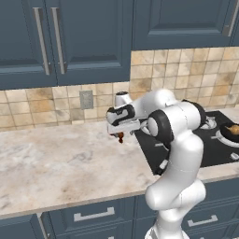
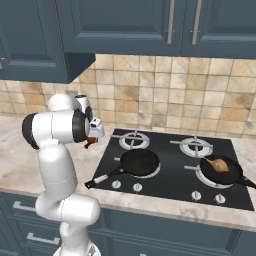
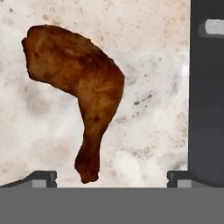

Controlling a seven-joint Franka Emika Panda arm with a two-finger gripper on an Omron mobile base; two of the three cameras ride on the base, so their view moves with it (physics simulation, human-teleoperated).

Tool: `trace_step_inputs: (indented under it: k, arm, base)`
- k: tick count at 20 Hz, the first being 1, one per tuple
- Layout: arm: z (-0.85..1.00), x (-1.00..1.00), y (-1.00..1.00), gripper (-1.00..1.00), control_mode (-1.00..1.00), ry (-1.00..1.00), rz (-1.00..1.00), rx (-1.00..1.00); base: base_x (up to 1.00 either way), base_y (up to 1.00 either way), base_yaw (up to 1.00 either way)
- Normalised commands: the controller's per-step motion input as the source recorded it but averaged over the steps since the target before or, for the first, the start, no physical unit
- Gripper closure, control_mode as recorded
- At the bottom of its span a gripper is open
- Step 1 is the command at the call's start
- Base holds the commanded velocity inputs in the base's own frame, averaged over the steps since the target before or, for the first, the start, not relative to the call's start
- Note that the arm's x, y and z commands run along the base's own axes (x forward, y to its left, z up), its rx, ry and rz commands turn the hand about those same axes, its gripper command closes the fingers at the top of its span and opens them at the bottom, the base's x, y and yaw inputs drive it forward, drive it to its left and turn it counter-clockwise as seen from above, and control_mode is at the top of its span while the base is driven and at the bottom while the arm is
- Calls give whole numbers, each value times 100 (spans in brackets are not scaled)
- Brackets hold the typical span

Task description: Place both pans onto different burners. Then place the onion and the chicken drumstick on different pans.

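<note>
A: Table [image 1: 56,163] status?
B: Marble top, with the black cooktop [image 2: 170,175] set into it on the robot's right. Two pans sit on the near burners. The empty pan [image 2: 139,162] is on the front left burner, handle pointing toward the table's front edge. The second pan [image 2: 220,170] is on the front right burner and carries the onion [image 2: 218,163].

A: Arm pose?
B: The arm [image 1: 175,154] rises from the base, folds at the elbow and reaches left and forward, away from the cooktop. The wrist turns down so the gripper [image 1: 120,134] points at the table just beside the cooktop's left edge.

A: Gripper state?
B: Spread wide, grasping nothing. In the hand view both finger tips [image 3: 41,178] stand far apart at the bottom, one on each side of the narrow end of the chicken drumstick [image 3: 81,92].

A: Drumstick position?
B: Lying flat on the marble directly under the gripper, near the cooktop's edge; contact with the fingers cannot be confirmed.
</note>
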Motion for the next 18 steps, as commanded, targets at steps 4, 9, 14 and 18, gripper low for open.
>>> trace_step_inputs:
  k: [4,9,14,18]
  arm:
    - [-11,28,15,-100,-100,1,6,0]
    - [-13,27,15,-100,-100,2,6,0]
    - [-8,26,2,-100,-100,1,7,0]
    - [-4,26,0,-100,-100,0,6,0]
  base:
    - [0,0,0]
    - [0,0,0]
    - [0,0,0]
    - [0,0,0]
